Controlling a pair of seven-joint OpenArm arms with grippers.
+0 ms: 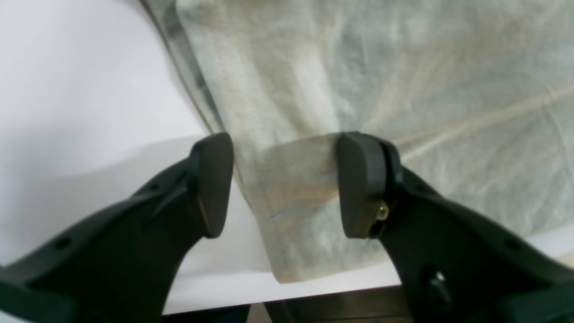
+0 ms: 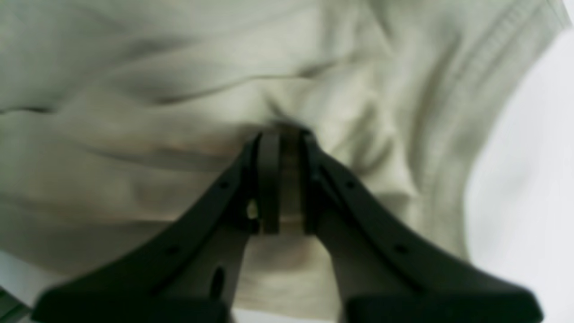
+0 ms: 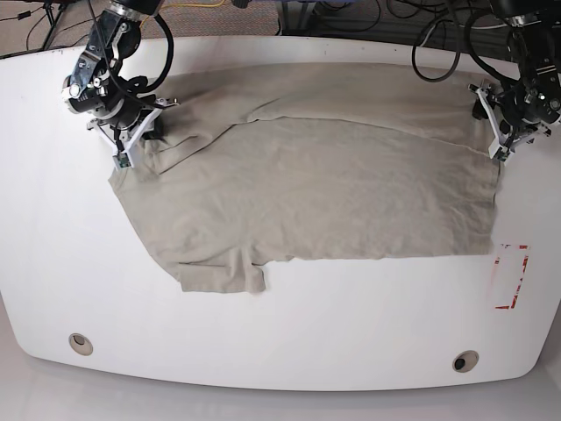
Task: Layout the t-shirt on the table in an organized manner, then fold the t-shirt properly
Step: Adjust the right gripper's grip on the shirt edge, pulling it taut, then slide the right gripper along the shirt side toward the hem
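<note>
T-shirt (image 3: pixel 307 193) lies mid-table (image 3: pixel 289 368), far part folded over. Right gripper (image 2: pixel 281 134) is clamped on a fabric bunch at the left edge. Left gripper (image 1: pixel 284 179) has its fingers apart over the hem corner: close it, then pull both outward evenly, staying low.

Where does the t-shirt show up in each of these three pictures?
Left wrist: the t-shirt fills the top and right, a corner lying between the open left gripper fingers.
Right wrist: it fills nearly the whole picture, pinched by the right gripper.
Base: it lies spread across the middle.
Shared landmark: the white table beside the cloth.
</note>
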